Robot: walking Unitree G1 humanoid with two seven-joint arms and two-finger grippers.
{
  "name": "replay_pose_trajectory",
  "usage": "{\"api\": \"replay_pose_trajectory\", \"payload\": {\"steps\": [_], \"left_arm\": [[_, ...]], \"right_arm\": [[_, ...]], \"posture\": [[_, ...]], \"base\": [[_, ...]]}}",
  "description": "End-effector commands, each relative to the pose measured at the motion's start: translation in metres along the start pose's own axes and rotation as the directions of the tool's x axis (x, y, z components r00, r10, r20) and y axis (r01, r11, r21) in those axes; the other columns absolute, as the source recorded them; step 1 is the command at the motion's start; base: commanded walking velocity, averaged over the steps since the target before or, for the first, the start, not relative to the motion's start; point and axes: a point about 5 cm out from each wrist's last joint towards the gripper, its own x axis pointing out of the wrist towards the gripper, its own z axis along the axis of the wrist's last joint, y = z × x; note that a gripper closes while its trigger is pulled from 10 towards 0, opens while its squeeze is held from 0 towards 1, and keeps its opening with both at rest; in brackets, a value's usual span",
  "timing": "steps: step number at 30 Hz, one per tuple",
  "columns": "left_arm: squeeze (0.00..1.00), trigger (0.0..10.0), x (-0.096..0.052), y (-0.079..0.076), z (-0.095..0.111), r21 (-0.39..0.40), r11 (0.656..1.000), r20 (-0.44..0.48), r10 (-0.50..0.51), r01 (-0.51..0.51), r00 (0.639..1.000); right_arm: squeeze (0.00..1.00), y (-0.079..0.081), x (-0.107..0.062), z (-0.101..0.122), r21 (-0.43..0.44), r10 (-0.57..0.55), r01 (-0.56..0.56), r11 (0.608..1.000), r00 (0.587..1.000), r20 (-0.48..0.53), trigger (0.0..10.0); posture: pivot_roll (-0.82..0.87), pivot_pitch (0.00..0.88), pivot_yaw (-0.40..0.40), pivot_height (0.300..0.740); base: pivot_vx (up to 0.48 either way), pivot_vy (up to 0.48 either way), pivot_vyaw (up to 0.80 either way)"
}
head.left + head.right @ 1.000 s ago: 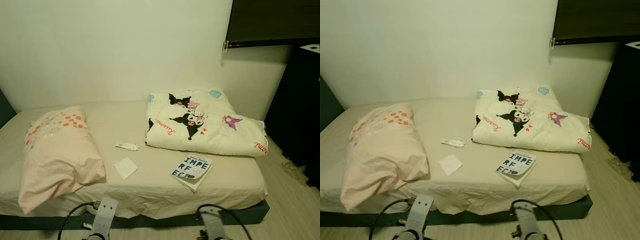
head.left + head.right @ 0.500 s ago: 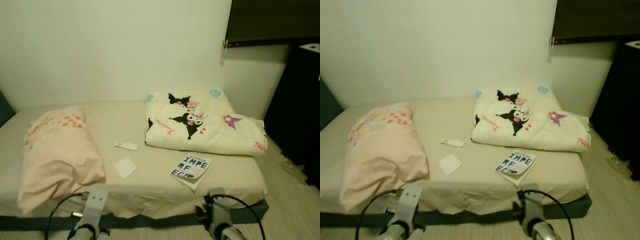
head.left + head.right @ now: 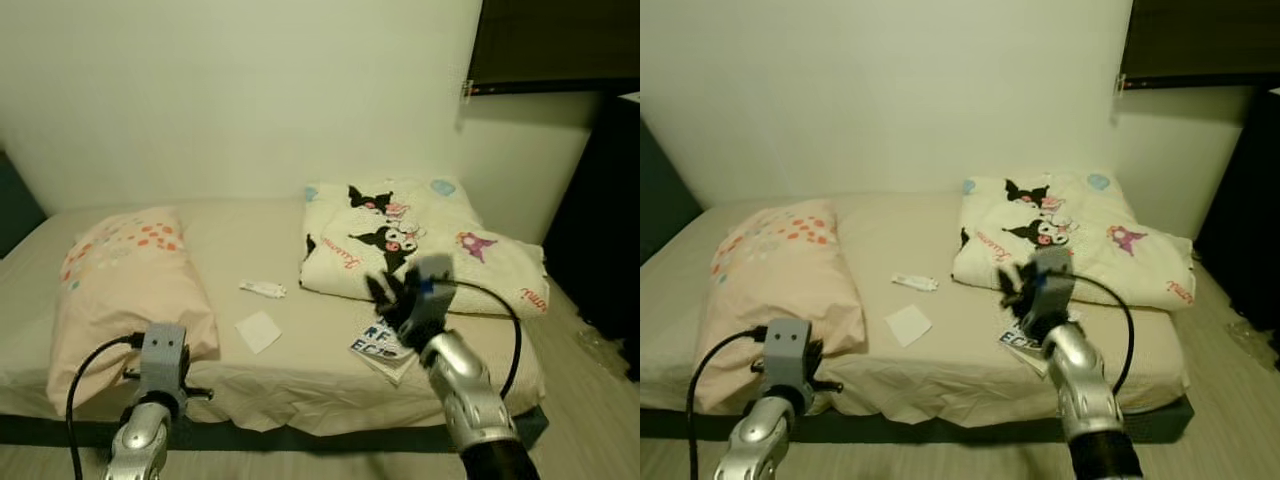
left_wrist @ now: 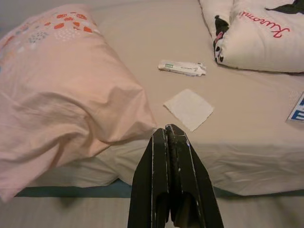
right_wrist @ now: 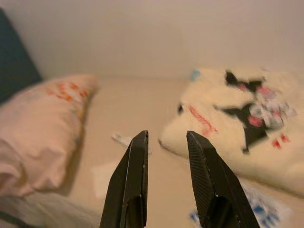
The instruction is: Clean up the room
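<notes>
Right pincer (image 5: 167, 140) risen over magazine (image 3: 372, 345), fingers spread, left pincer (image 4: 170, 135) pressed together, magazine angled

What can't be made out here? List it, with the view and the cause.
- Magazine title: left eye view, right end effector covers its top.
- Small packet print: left wrist view, too small to read.
- Folded quilt pattern: right wrist view, blurred.
- Bed underside: both eye views, sheet overhang hides it.

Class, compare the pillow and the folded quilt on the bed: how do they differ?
The pillow is pale pink with orange spots near one end; the quilt is cream with black cartoon figures and red script. The pillow lies on the robot's left, overhanging the near edge; the quilt lies folded on the right, by the wall. Both rest on the bed.
</notes>
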Motion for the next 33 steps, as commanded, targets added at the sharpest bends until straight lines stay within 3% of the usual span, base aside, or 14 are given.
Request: {"api": "replay_pose_trajectory", "payload": {"steps": [1,10,13,19,25,28,33], "left_arm": [[0.00,10.0,0.003,-0.003,0.003,-0.018,1.000,-0.016,-0.012,0.011,1.000],[0.00,10.0,0.003,-0.006,0.008,0.031,0.999,-0.032,-0.014,0.015,0.999],[0.00,10.0,0.006,0.003,0.025,0.034,0.996,0.032,0.076,-0.077,0.997],[0.00,10.0,0.002,-0.010,0.041,0.008,1.000,0.142,-0.009,0.007,0.990],[0.00,10.0,-0.002,-0.007,0.035,-0.005,0.997,0.127,0.071,-0.071,0.989],[0.00,10.0,-0.005,-0.010,0.028,0.048,0.996,0.073,0.065,-0.069,0.995],[0.00,10.0,-0.007,-0.012,0.026,0.030,0.998,0.053,0.049,-0.050,0.997]], "right_arm": [[0.00,0.002,-0.002,-0.012,0.010,-0.018,0.019,1.000,0.997,-0.076,10.0],[0.00,0.002,0.004,-0.015,-0.041,-0.125,0.122,0.992,0.988,-0.089,10.0],[0.00,0.000,0.008,-0.019,-0.134,-0.195,0.178,0.975,0.972,-0.132,10.0],[0.00,-0.005,0.008,-0.011,-0.122,-0.264,0.257,0.959,0.964,-0.038,10.0],[0.00,-0.002,0.004,-0.015,-0.123,-0.278,0.276,0.953,0.961,-0.002,10.0],[0.00,0.000,0.000,-0.026,-0.092,-0.268,0.262,0.961,0.962,-0.057,10.0],[0.00,0.005,0.000,-0.032,-0.093,-0.231,0.222,0.971,0.969,-0.093,10.0]], "posture": [[-0.01,0.006,0.012,0.740],[-0.01,0.001,0.019,0.740],[-0.01,0.004,0.022,0.740],[-0.01,0.006,0.015,0.740],[-0.01,0.012,0.014,0.740],[-0.02,0.021,0.010,0.740],[-0.02,0.025,0.009,0.740]], "base": [[0.000,0.000,0.00],[0.000,0.000,0.00],[0.000,0.000,0.00],[0.000,0.000,0.00],[0.000,0.000,0.00],[0.000,0.000,0.00],[0.000,0.000,0.00]]}}
